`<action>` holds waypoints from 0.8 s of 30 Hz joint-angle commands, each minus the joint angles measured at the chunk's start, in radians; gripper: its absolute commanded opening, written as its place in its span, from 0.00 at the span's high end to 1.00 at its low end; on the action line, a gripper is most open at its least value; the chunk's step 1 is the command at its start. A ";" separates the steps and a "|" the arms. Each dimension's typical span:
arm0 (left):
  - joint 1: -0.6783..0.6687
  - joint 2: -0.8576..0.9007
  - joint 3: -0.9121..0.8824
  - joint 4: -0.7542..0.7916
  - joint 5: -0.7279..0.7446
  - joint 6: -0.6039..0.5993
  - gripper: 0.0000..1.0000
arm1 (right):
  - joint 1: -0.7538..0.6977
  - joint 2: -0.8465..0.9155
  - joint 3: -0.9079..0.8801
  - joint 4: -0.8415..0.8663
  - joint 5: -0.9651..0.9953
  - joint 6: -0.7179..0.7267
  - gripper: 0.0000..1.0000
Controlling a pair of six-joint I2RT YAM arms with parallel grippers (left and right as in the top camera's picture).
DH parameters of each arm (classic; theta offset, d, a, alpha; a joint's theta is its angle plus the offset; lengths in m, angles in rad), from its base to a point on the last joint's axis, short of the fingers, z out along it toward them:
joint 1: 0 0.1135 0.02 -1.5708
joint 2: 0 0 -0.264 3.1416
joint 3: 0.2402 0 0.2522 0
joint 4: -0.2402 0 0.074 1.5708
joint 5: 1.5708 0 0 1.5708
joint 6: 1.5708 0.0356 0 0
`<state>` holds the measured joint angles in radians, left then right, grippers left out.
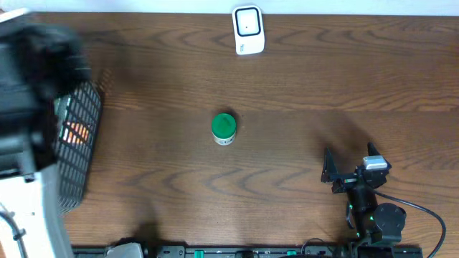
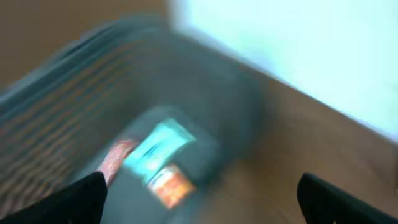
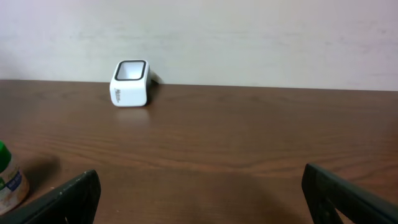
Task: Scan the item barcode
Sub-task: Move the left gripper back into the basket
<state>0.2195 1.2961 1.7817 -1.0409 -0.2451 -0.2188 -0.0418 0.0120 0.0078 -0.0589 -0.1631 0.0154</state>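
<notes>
A small white bottle with a green lid (image 1: 224,128) stands upright mid-table; it also shows at the left edge of the right wrist view (image 3: 9,180). No barcode shows on it. The white scanner (image 1: 248,29) sits at the far edge, its dark-framed window (image 3: 130,83) facing up. My left gripper (image 2: 199,202) is open and empty, blurred by motion, above the grey wire basket (image 2: 74,99) with a teal packet (image 2: 158,144) and an orange one (image 2: 171,185) inside. My right gripper (image 3: 199,193) is open and empty, low over the table at the near right (image 1: 349,161).
The basket (image 1: 77,143) lies along the table's left edge, partly under the blurred left arm (image 1: 39,57). A pale wall runs behind the scanner. Bare wood separates the bottle, the scanner and the right arm.
</notes>
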 commanded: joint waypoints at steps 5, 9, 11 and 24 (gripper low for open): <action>0.390 0.095 -0.018 -0.098 0.190 -0.328 0.02 | 0.006 -0.005 -0.002 -0.004 0.001 0.014 0.01; 0.426 0.182 -0.023 -0.117 0.196 -0.299 0.02 | 0.006 -0.005 -0.002 -0.004 0.001 0.014 0.01; 0.426 0.233 -0.029 -0.135 0.203 -0.307 0.02 | 0.006 -0.005 -0.002 -0.004 0.001 0.014 0.01; 0.381 0.645 -0.031 -0.206 0.212 -0.644 0.02 | 0.006 -0.005 -0.002 -0.004 0.001 0.014 0.01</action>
<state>0.6174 1.8774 1.7576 -1.2457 -0.0349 -0.7994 -0.0418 0.0120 0.0078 -0.0589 -0.1631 0.0154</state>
